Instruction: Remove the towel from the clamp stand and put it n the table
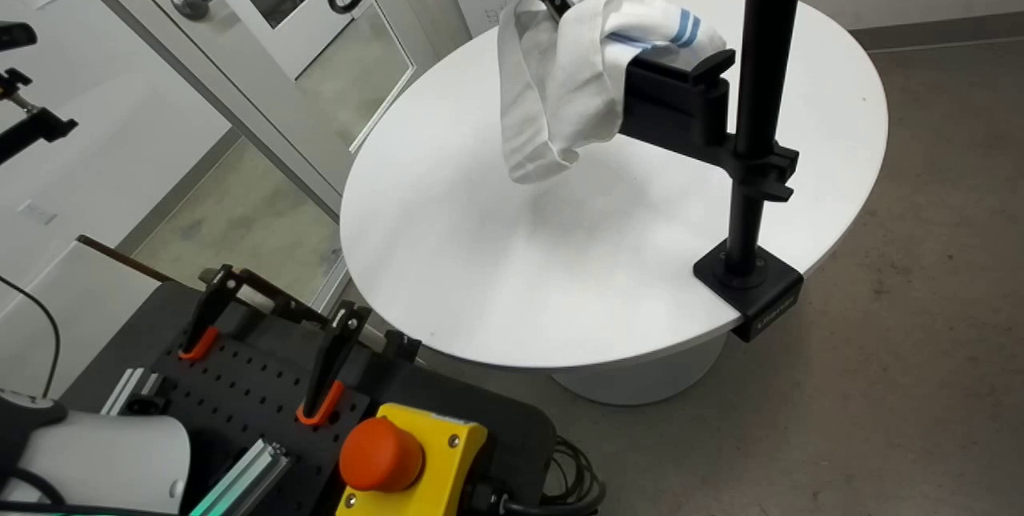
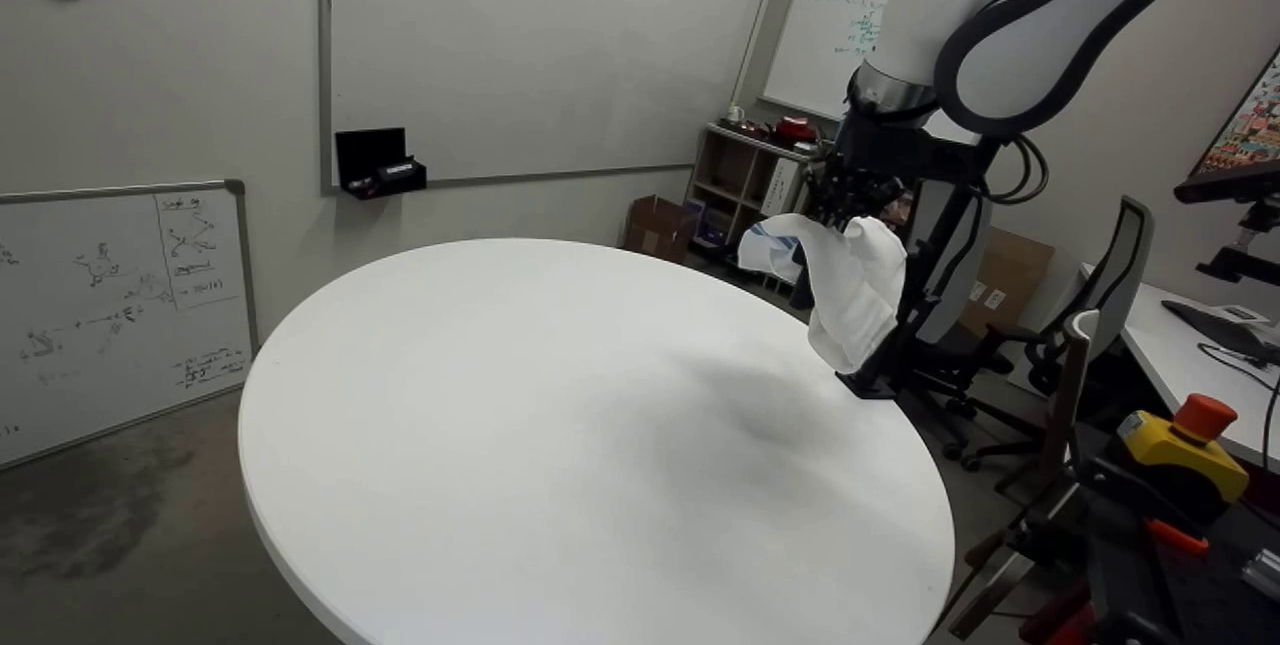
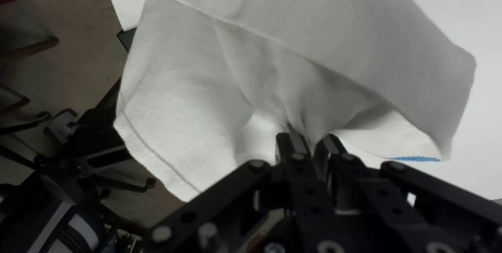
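Observation:
The white towel with blue stripes hangs in folds at the end of the clamp stand's black arm, above the table. It also shows in an exterior view and fills much of the wrist view. My gripper is nearly closed with a fold of the towel pinched between its fingertips; it comes from above in an exterior view. I cannot tell whether the towel still rests on the stand's arm. The white round table lies below; the towel's lower edge hangs above its top.
The clamp stand's black pole rises from a base clamped at the table's edge. A yellow box with a red button sits on a black cart with clamps. A whiteboard leans against the wall behind the table.

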Controlling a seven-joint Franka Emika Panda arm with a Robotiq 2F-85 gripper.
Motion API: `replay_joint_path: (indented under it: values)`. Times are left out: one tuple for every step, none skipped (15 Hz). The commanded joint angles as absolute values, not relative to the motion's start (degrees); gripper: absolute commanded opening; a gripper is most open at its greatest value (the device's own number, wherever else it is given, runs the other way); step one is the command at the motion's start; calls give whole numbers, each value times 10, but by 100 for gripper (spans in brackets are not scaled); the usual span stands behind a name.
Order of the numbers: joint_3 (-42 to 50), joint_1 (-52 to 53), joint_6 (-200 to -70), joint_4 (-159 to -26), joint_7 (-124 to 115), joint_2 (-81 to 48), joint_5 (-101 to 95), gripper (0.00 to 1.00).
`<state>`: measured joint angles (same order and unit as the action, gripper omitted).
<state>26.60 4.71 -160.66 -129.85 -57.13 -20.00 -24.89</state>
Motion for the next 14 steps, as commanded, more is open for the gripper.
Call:
replay_joint_path:
  values:
    - [248, 48, -1624, -1319, -572, -153, -228, 2]
    - [239, 48, -1627, -1325, -568, -136, -221, 2]
    - [229, 47, -1632, -1330, -565, -121, -215, 2]
    - [216, 45, -1636, -1336, -560, -100, -206, 2]
    - [203, 42, -1640, -1342, -556, -84, -198, 2]
    - [186, 39, -1643, -1348, -549, -66, -187, 2]
    - [168, 36, -1644, -1356, -538, -47, -175, 2]
    - [149, 33, -1647, -1364, -528, -31, -160, 2]
    - [126, 30, -1644, -1374, -508, -13, -135, 2]
    - [107, 29, -1644, -1383, -493, 1, -116, 2]
    - [86, 29, -1642, -1390, -466, 9, -84, 2]
    - [67, 30, -1638, -1398, -436, 16, -45, 2]
    - [51, 33, -1630, -1402, -411, 18, -10, 2]
    - [37, 36, -1618, -1404, -387, 16, 22, 2]
